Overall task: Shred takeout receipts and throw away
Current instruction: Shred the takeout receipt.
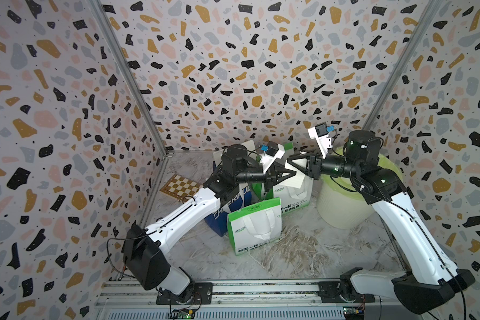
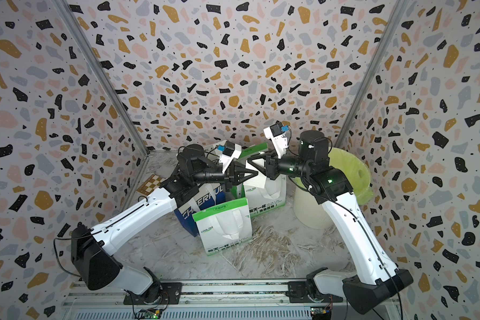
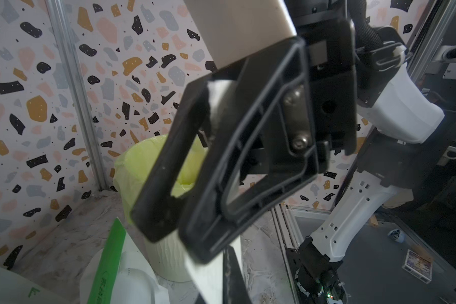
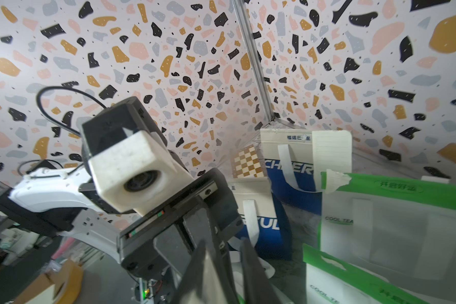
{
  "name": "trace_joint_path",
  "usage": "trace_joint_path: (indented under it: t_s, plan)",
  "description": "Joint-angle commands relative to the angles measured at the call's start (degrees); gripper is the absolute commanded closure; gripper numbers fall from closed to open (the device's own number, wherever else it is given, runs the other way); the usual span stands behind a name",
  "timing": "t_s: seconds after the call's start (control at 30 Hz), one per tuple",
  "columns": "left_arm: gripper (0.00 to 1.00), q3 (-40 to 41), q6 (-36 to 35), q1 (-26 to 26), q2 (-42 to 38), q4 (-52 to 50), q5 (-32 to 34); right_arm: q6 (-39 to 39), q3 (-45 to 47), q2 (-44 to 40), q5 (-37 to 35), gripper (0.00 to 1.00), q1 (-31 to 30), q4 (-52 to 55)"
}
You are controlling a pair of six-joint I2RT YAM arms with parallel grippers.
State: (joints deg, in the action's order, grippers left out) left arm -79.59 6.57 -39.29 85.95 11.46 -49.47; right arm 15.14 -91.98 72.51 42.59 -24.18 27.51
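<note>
Pinches the cream-white ruled paper receipt slip (image 1: 294, 181) in the tightly closed left gripper (image 1: 293, 173), in mid-air over a green-and-white paper bag (image 1: 293, 202). Faces it from 3 o'clock with the right gripper (image 1: 289, 160), jaws a little apart about the same slip. Hangs long axis toward 5 o'clock. Probably calls for carrying to the pale ribbed bin with yellow-green liner (image 1: 341, 210) at 3 o'clock, nearer the right gripper.

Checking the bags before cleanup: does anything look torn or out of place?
Yes. A ragged torn receipt scrap clings to the top corner of the green-and-white bag, beside an intact receipt on the blue bag behind.
</note>
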Motion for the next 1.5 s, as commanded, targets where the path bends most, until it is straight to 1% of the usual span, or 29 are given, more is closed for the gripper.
trace_joint_path:
  t_s: [0.0,0.07,0.13,0.27,0.4,0.5,0.53,0.6,0.67,0.7,0.73,0.8,0.83,0.87,0.93,1.07,1.27,1.4,1.47]
  plan:
    - [1.00,0.07,-1.65,-0.17,-2.06,1.92,2.00,-1.93,-1.99,-2.14,-2.01,0.51,0.62,1.97]
    - [1.00,0.51,-3.22,-0.13,-2.86,0.78,2.32,-3.43,-3.07,-2.26,-2.73,0.44,1.84,3.63]
    - [1.00,0.87,-4.09,-0.17,-3.28,-0.39,2.53,-3.55,-3.23,-2.72,-1.13,0.42,3.81,3.76]
    - [1.00,1.71,-4.32,-0.15,-3.73,-0.65,2.20,-3.77,-3.20,-3.26,1.84,0.44,5.11,3.86]
    - [1.00,1.33,-3.80,-0.13,-3.21,-0.85,1.23,-3.72,-2.56,-3.57,4.56,0.51,5.12,2.94]
    - [1.00,0.98,-3.85,-0.17,-2.82,-1.43,0.86,-3.24,-2.35,-3.47,6.96,0.59,5.12,1.78]
    - [1.00,0.94,-3.87,-0.17,-2.77,-1.61,0.79,-3.06,-2.36,-3.38,7.65,0.64,5.13,1.50]
    - [1.00,0.84,-3.99,-0.17,-2.63,-1.97,0.78,-3.13,-2.46,-3.18,8.71,0.79,5.11,1.56]
    - [1.00,0.78,-3.97,-0.15,-2.71,-2.21,0.91,-3.44,-2.41,-2.84,8.93,0.92,5.11,2.08]
    - [1.00,0.76,-4.03,-0.13,-2.67,-2.34,0.95,-3.52,-2.38,-2.89,8.71,0.97,5.11,2.37]
    - [0.99,0.61,-4.14,-0.17,-2.79,-2.54,1.19,-3.82,-2.34,-2.89,8.40,1.00,5.11,2.65]
    - [0.75,0.35,-4.52,-0.15,-3.02,-3.06,1.93,-3.83,-2.00,-3.21,7.29,1.00,5.14,2.90]
    - [0.61,0.32,-5.00,-0.17,-3.25,-3.41,2.75,-3.90,-1.76,-3.47,6.56,1.00,5.11,2.87]
    - [0.53,0.44,-5.34,-0.16,-3.67,-3.27,3.49,-4.05,-1.54,-3.78,6.28,1.00,5.11,2.82]
    - [0.50,1.02,-5.75,-0.16,-4.44,-2.12,4.72,-4.51,-1.19,-4.22,5.97,1.00,5.11,2.90]
    - [0.49,2.09,-3.39,-0.18,-5.53,2.96,5.44,-4.70,-0.31,-4.66,6.04,1.00,5.13,2.88]
    - [0.53,4.11,5.29,-0.17,-5.63,15.30,5.58,-3.58,0.67,-5.45,6.46,1.00,5.11,0.66]
    - [0.58,3.82,8.41,-0.13,-4.61,18.14,4.52,-3.21,0.65,-5.53,6.85,1.00,5.11,0.23]
    - [0.63,3.43,9.04,-0.16,-4.30,18.50,4.32,-3.06,0.88,-5.70,6.70,1.00,5.12,-0.15]
